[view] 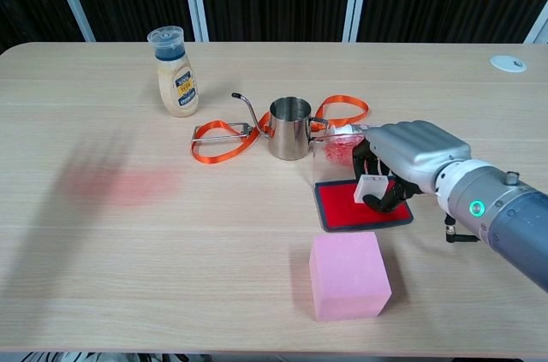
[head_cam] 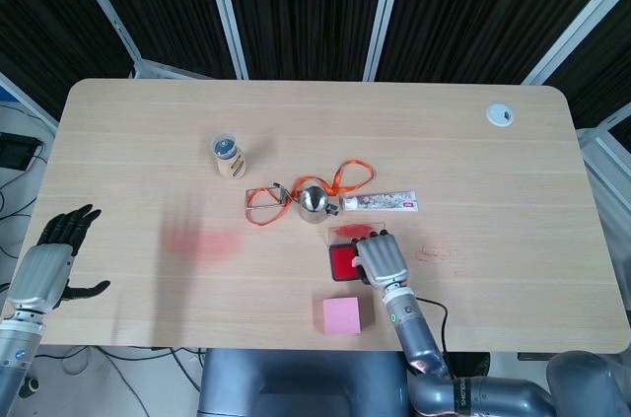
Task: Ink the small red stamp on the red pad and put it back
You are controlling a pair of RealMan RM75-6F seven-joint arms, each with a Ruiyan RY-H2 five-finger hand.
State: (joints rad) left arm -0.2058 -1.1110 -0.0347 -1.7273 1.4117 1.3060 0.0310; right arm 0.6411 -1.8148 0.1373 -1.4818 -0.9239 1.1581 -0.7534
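Note:
The red ink pad (view: 342,208) (head_cam: 342,262) lies open on the table, its clear lid (view: 336,150) tipped up behind it. My right hand (view: 409,159) (head_cam: 380,259) hovers over the pad's right half, its fingers curled down around a small pale stamp (view: 371,187). The stamp's lower end is at the pad's red surface; I cannot tell whether they touch. In the head view the hand hides the stamp. My left hand (head_cam: 57,251) hangs over the table's left front corner, fingers spread and holding nothing.
A pink block (view: 347,275) sits just in front of the pad. Behind it stand a steel pitcher (view: 289,127), an orange lanyard (view: 342,108) and a printed tube (head_cam: 381,202). A sauce bottle (view: 174,71) is further left, near a faint red smear (view: 128,184).

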